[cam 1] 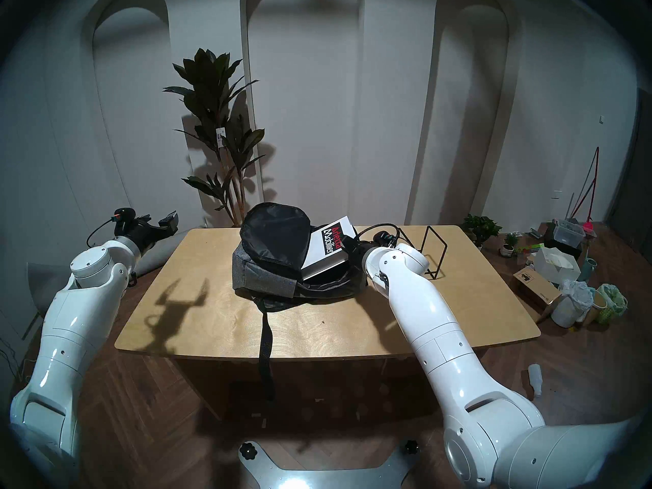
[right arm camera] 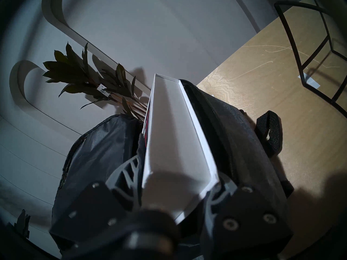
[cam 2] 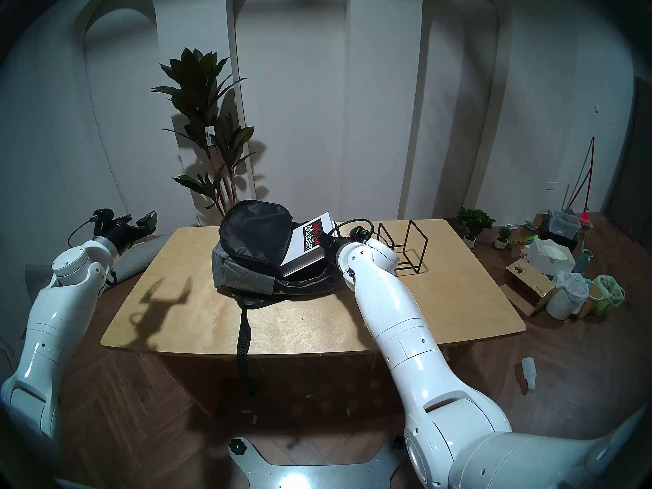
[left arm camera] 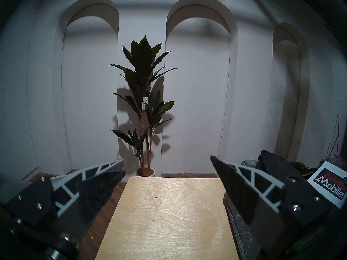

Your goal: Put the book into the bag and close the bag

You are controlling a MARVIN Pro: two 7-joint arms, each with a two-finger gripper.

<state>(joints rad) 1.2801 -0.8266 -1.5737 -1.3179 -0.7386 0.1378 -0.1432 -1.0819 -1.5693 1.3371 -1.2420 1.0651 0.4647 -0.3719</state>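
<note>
Two claws in play, only one engaged. Right claw (right arm camera: pixel 180 180) clamped on near short end of white "Arletta Mobilier" book (cam 1: pixel 326 246), one finger on each cover, as seen at bottom centre of right wrist view. Book's long axis running straight away from that claw, up the frame, toward mouth of grey backpack (cam 1: pixel 261 276). Book tilted, far end raised, lower part already between upright black-lined flap (cam 1: pixel 275 230) at centre of head view and lower zipper edge at its right; label and upper part not yet inside. Backpack lying on tabletop (cam 1: pixel 218 319) at frame centre, black strap (cam 1: pixel 265 340) hanging over front edge.

Left claw (left arm camera: pixel 168 164) fully apart, holding nothing, hovering past tabletop's left edge at middle left of head view, well apart from backpack. Right arm nearer to book and opening.

Judged next move: push along book's long axis, deeper into opening. Risk: far corner catching on flap lining. Closing not yet begun. Black wire rack (cam 1: pixel 428 252) standing at right, clear of path.
</note>
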